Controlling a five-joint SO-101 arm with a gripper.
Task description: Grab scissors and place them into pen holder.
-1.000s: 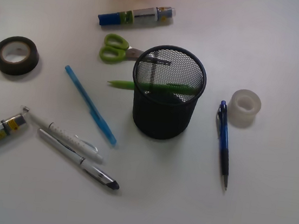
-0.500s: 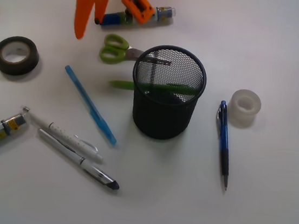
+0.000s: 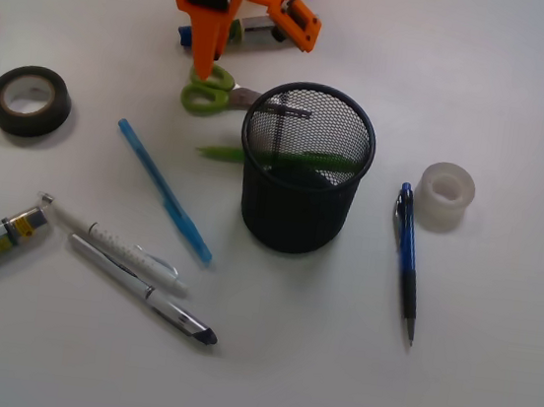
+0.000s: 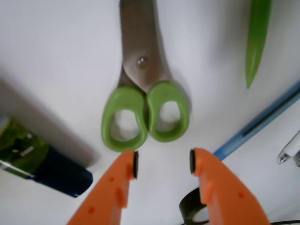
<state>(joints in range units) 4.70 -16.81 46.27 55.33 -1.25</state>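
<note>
Looking across the white table (image 3: 487, 389), we see the pen holder (image 3: 301, 197) as the biggest thing, a black mesh cup standing upright near the middle. Behind it and to its left hangs the orange gripper (image 3: 208, 65), its tip just over the scissors' handles. From the wrist view the gripper (image 4: 163, 161) has its two orange fingers (image 4: 117, 187) spread apart with nothing between them, hovering just short of the handle loops. The scissors (image 3: 210, 89) lie flat on the table, closed, their lime-green loops (image 4: 145, 117) toward the gripper and the silver blades pointing toward the pen holder. A thin green pen (image 4: 257, 37) lies beside the blades, apart from them.
</note>
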